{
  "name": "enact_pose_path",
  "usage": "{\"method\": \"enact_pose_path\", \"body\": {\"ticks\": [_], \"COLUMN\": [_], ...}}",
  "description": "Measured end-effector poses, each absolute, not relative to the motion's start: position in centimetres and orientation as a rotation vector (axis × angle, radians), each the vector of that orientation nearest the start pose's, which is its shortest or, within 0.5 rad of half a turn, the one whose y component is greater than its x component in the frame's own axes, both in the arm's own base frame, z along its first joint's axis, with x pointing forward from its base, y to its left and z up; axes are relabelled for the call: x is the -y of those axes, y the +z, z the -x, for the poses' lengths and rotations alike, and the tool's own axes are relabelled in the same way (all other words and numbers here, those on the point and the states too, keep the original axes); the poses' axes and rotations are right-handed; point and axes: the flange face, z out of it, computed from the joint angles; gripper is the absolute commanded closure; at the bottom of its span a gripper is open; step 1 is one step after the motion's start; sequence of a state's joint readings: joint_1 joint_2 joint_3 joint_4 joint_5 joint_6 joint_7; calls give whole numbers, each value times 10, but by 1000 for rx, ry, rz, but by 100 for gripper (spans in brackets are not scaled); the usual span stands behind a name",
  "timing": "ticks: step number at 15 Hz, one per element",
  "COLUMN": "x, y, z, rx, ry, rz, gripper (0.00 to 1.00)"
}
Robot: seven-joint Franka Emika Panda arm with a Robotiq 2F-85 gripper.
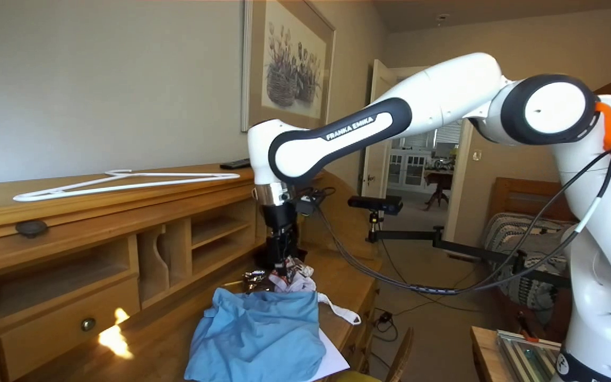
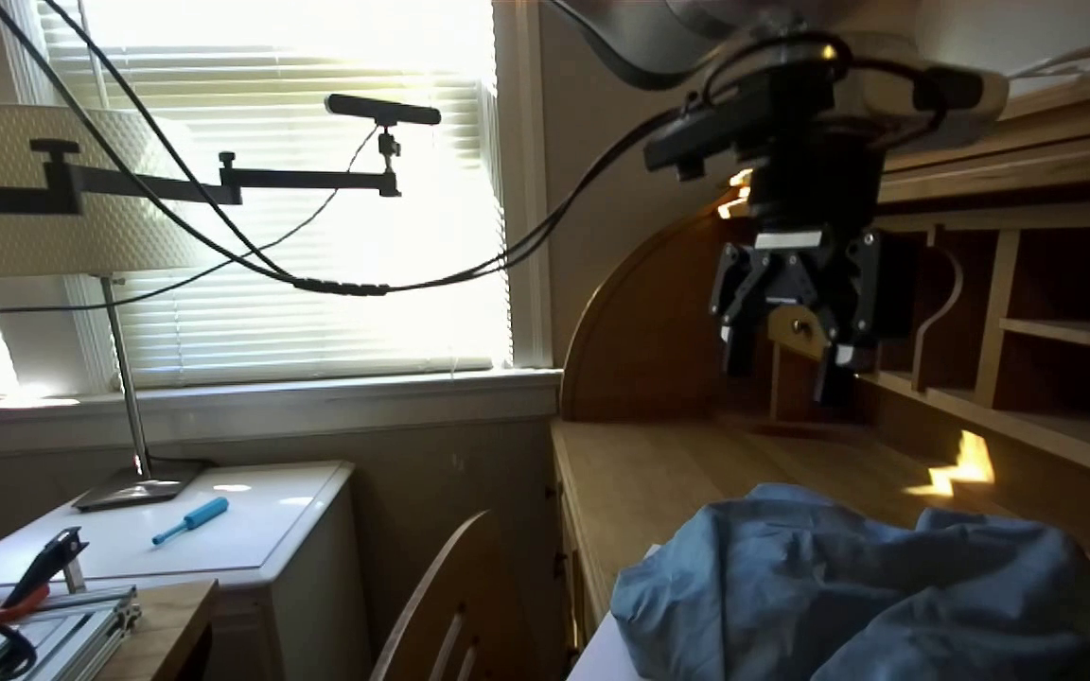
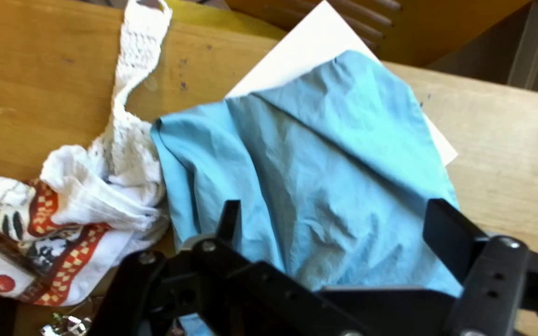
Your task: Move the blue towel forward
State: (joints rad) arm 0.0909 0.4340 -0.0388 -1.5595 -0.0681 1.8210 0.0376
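Observation:
The blue towel (image 1: 258,334) lies crumpled on the wooden desk, partly over a sheet of white paper (image 1: 333,356). It also shows in an exterior view (image 2: 838,586) and in the wrist view (image 3: 306,154). My gripper (image 2: 784,376) hangs above desk height with its fingers pointing down, apart from each other and with nothing between them. In the wrist view the open fingers (image 3: 334,205) frame part of the towel below. In an exterior view the gripper (image 1: 281,270) appears behind the towel, in front of a patterned cloth. The towel's near part is hidden by the gripper in the wrist view.
A white and red patterned cloth (image 3: 77,214) with a white strap lies beside the towel. Shiny wrapping (image 1: 255,280) lies near it. Desk shelves (image 1: 162,254) rise along the wall side. A white hanger (image 1: 125,185) lies on top. A chair (image 2: 441,605) stands at the desk's open edge.

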Motion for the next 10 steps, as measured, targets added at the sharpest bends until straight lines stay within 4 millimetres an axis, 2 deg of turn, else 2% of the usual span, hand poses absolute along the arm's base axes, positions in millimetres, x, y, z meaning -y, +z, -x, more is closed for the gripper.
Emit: {"method": "enact_pose_path", "body": {"ticks": [2,5,10], "x": [-21,-8,0], "y": [405,427,440], "z": [-634,-604,-583], "rx": [47,6,-54], "ry": [351,418,407], "rz": [3208,3197,3198], "gripper": [0,0,0]}}
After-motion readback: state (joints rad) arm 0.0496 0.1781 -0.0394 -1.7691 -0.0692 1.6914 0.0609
